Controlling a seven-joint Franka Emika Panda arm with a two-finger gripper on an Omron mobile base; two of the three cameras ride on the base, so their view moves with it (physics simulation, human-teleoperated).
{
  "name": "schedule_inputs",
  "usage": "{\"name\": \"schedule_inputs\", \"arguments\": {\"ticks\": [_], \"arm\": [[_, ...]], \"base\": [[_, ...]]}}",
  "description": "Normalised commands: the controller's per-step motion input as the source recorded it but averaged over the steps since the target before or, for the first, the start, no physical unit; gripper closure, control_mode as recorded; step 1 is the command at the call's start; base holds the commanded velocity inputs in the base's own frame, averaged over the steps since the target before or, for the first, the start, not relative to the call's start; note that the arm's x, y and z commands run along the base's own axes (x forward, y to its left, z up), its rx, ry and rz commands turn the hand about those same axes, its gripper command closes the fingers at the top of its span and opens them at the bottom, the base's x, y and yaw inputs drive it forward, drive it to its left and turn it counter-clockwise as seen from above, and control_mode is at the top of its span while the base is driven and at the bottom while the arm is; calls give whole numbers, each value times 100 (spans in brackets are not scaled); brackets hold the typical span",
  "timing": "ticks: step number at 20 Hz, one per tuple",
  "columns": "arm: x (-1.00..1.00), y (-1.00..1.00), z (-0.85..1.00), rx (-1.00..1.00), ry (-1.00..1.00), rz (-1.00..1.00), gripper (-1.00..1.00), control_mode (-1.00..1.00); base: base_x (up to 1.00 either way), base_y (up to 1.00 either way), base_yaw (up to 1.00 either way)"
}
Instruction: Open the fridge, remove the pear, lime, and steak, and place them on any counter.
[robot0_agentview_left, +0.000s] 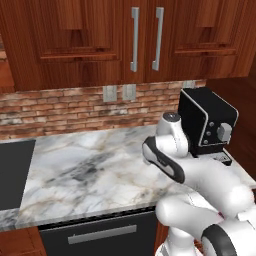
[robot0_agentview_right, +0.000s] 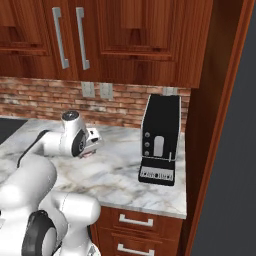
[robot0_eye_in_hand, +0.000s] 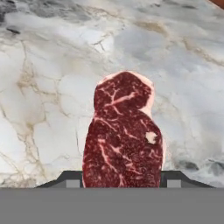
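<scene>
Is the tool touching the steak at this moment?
Touching. In the hand view the steak sits between the tool fingertips, both dark tips pressed against its sides with no gap, above the marble counter.

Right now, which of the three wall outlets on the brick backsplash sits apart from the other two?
The right outlet, directly behind the black coffee machine; the other two sit paired under the cabinet handles.

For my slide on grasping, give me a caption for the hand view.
Pincer shut on the marbled steak, held over the veined marble counter.
</scene>
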Motion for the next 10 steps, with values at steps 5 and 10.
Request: {"name": "schedule_inputs", "arguments": {"ticks": [5, 10], "arm": [[69, 0, -74, 0, 7, 3, 100, -100], [51, 0, -48, 0, 3, 1, 100, -100]], "base": [[0, 0, 0], [0, 0, 0]]}}
